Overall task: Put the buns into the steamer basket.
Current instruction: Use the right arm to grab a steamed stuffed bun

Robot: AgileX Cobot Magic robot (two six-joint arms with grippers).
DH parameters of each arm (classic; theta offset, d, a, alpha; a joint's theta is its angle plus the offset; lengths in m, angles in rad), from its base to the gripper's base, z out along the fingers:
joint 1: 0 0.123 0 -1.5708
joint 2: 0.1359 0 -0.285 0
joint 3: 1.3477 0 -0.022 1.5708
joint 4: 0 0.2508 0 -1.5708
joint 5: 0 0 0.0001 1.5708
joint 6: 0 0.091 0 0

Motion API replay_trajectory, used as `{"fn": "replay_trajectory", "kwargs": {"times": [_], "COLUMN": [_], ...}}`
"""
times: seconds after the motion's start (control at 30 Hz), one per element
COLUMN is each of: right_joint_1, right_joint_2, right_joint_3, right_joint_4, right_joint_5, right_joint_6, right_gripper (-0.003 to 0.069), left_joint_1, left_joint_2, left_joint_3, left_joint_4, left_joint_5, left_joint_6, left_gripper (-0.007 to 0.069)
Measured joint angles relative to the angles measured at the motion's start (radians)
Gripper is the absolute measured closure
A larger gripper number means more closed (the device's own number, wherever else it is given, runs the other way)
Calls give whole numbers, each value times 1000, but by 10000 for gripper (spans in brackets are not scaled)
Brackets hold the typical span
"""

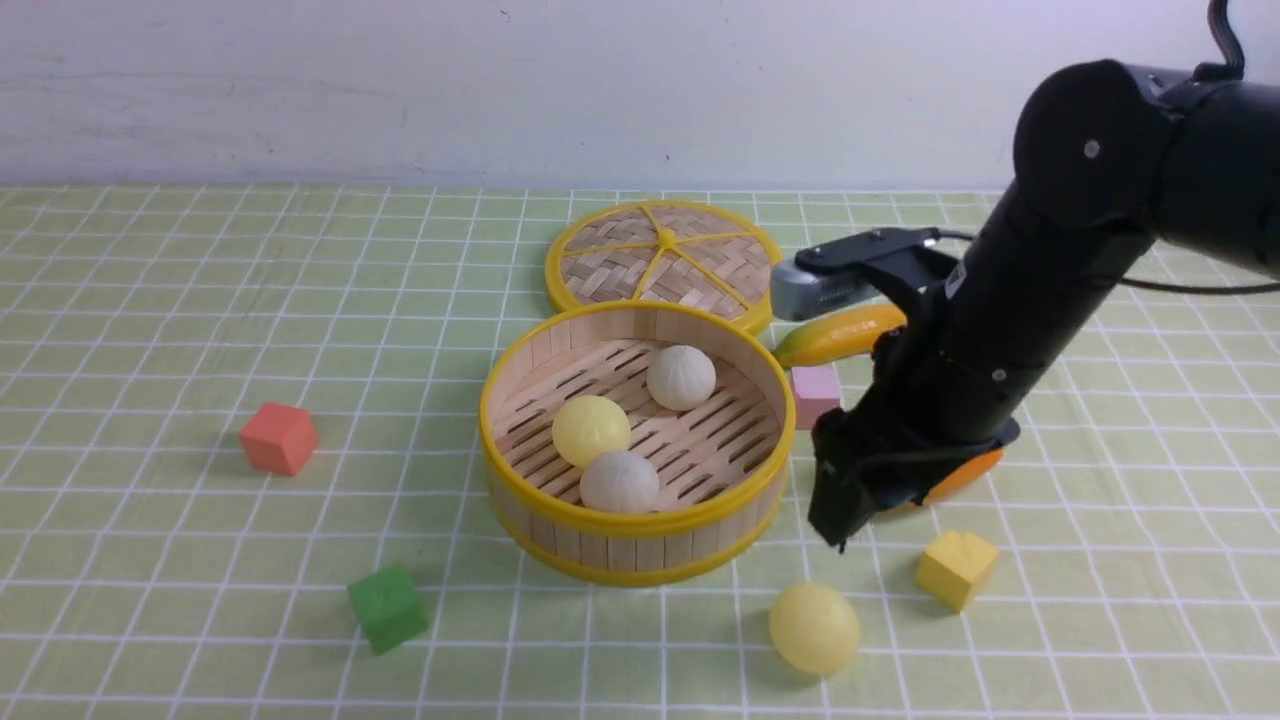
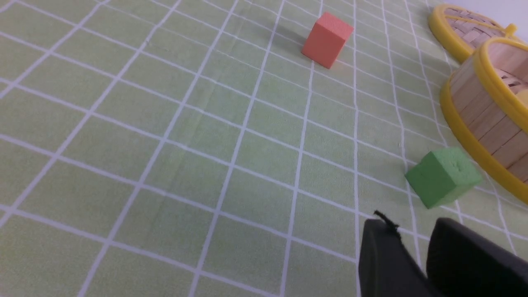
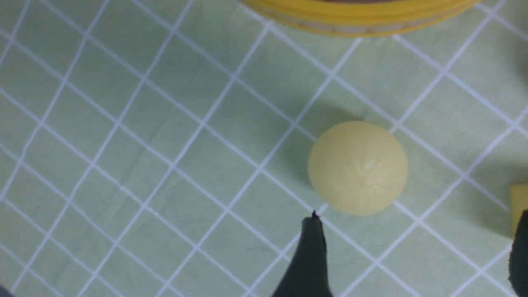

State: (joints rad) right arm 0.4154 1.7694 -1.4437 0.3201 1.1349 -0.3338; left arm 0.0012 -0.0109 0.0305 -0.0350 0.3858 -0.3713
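While three buns [image 1: 619,481] sit on the slatted floor of the basket [image 1: 640,545] at the middle of the checked cloth [image 1: 150,560], the last bun [image 1: 814,628], a pale yellow one, lies on the cloth just near and right of the basket. The right gripper [image 1: 835,520] hangs just far of that bun, pointing down, its jaws spread wide and holding nothing. Its wrist view shows the bun just beyond the fingertips [image 3: 311,255], nearer one finger than the other, so the jaws do not yet straddle it. The left gripper [image 2: 412,235], out of the front view, hovers over bare cloth on the left near the green cube [image 2: 443,177], its jaws a narrow gap apart and empty. The step in hand looks like the reach for the fourth and final bun, with three of four in place. The next move seems to call for bringing the right gripper nearer and lower until the bun sits centred between the fingers, then closing gently. A smooth ball is likely to roll away if one finger meets it first. The yellow cube [image 1: 957,569] to the right stands close enough that the outer finger should come down clear of it.
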Motion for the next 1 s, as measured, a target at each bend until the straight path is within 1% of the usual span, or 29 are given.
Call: {"fn": "replay_trajectory", "kwargs": {"times": [0.1,0.2,0.37,0.77,0.87,0.93,0.97,1.0], "right_joint_1": [32,55,61,63,63,63,63,63], "right_joint_2": [0,0,21,140,159,173,178,179], "right_joint_3": [8,8,8,8,8,8,8,8], "right_joint_4": [-4,-56,-120,-91,-90,-89,-89,-89], "right_joint_5": [26,26,10,-26,-34,-53,-62,-63], "right_joint_6": [-24,-21,52,141,147,147,148,148], "right_gripper": [67,69,69,72,87,123,153,160], "left_joint_1": [0,0,0,0,0,0,0,0], "left_joint_2": [0,0,0,0,0,0,0,0], "left_joint_3": [0,0,0,0,0,0,0,0], "left_joint_4": [0,0,0,0,0,0,0,0], "left_joint_5": [0,0,0,0,0,0,0,0], "left_joint_6": [0,0,0,0,0,0,0,0], "left_gripper": [459,459,451,442,442,440,438,438]}}
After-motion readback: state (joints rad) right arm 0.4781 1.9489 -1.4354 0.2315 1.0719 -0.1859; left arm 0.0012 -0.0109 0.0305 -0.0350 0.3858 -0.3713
